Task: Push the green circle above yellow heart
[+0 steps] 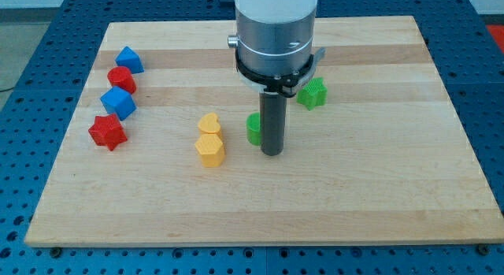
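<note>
The green circle (253, 128) sits near the board's middle, partly hidden behind my rod. My tip (272, 153) rests on the board just right of and slightly below the green circle, touching or nearly touching it. The yellow heart (209, 123) lies to the left of the green circle, at about the same height in the view. A yellow hexagon (210, 150) sits directly below the heart, touching it.
A green star (313, 92) lies to the upper right of my rod. At the view's left stand a blue block (129, 60), a red circle (122, 79), a blue block (118, 102) and a red star (107, 132). The wooden board (378, 188) ends in blue pegboard.
</note>
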Robot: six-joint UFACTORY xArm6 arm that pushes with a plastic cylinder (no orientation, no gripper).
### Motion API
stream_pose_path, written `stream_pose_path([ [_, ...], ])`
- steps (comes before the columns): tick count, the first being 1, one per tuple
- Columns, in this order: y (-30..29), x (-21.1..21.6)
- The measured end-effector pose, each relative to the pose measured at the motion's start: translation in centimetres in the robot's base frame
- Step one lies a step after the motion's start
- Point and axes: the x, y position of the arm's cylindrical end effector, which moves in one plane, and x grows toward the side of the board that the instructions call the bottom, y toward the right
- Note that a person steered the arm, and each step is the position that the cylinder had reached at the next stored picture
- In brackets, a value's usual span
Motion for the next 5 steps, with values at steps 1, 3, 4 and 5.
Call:
stream_pose_path([
  [1,-0.1,-1.2],
  [3,-0.1,-3.5],
  [4,-0.1,-4.6],
  [5,-0.3,-5.5],
])
